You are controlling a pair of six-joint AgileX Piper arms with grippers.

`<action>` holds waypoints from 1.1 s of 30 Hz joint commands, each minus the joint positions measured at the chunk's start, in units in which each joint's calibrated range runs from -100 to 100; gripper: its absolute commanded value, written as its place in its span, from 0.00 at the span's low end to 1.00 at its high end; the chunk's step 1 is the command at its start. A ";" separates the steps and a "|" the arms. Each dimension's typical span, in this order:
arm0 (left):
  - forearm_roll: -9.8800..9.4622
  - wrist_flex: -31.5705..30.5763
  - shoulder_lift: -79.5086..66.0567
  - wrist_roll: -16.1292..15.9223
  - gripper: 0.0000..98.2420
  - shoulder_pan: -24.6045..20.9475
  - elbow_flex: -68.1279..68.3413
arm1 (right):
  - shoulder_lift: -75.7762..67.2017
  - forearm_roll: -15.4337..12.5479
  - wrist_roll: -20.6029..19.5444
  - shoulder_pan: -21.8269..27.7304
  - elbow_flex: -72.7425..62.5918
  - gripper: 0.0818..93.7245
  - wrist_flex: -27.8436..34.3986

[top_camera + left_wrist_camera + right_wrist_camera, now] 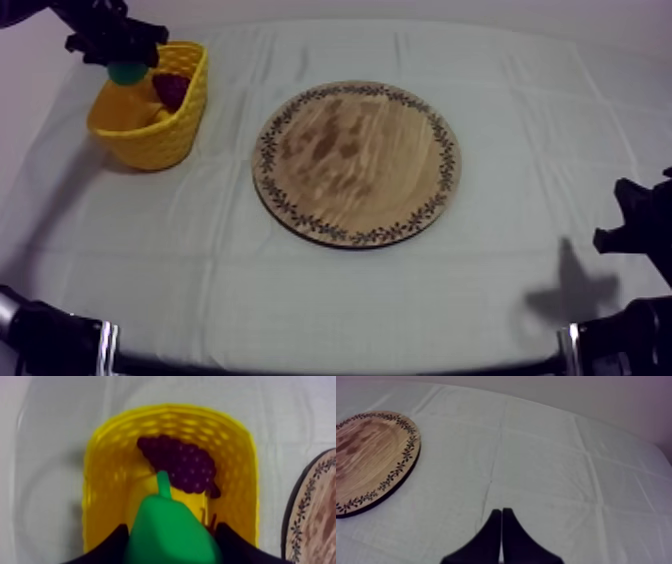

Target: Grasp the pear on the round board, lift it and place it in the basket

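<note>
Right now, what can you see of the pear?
The pear is bright green, smooth and plastic-looking, with a short stem pointing toward the grapes. The left gripper is shut on its body, a black finger on each side, and holds it over the basket.

A green pear, clamped in the left gripper's fingers, is hanging above the yellow basket at the bench's left; the round wooden board is lying flat mid-bench
</note>
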 commanded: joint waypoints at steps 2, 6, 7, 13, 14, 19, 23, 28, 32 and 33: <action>0.14 0.28 2.35 0.13 0.44 -0.32 -0.68 | 0.01 0.00 0.00 -0.03 0.05 0.00 -0.04; 0.39 0.34 4.57 0.01 0.45 -0.76 -1.57 | 0.01 0.00 0.01 -0.03 0.05 0.00 -0.04; 0.44 0.34 5.00 -0.01 0.45 -0.87 -1.73 | 0.01 0.00 0.01 -0.03 0.05 0.00 -0.04; 0.58 0.36 6.41 -0.36 0.48 -1.41 -2.53 | 0.01 0.00 0.01 -0.03 0.05 0.00 -0.04; 0.59 0.36 6.52 -0.40 0.49 -1.48 -2.67 | 0.01 0.00 0.01 -0.03 0.05 0.00 -0.04; 0.40 0.25 6.66 -0.31 0.53 -1.61 -3.25 | 0.01 0.00 0.01 -0.03 0.05 0.00 -0.04; 0.30 0.21 6.42 0.04 0.63 -1.69 -3.45 | 0.01 0.00 0.01 -0.03 0.05 0.00 -0.04; -0.18 0.20 5.99 1.11 0.88 -1.76 -3.45 | 0.01 0.00 0.01 -0.03 0.05 0.00 -0.04; -0.40 0.20 5.41 1.53 0.95 -1.78 -3.44 | 0.01 0.00 0.01 -0.03 0.05 0.00 -0.04; -0.43 0.20 5.22 1.61 0.96 -1.78 -3.44 | 0.01 0.00 0.01 -0.03 0.05 0.00 -0.04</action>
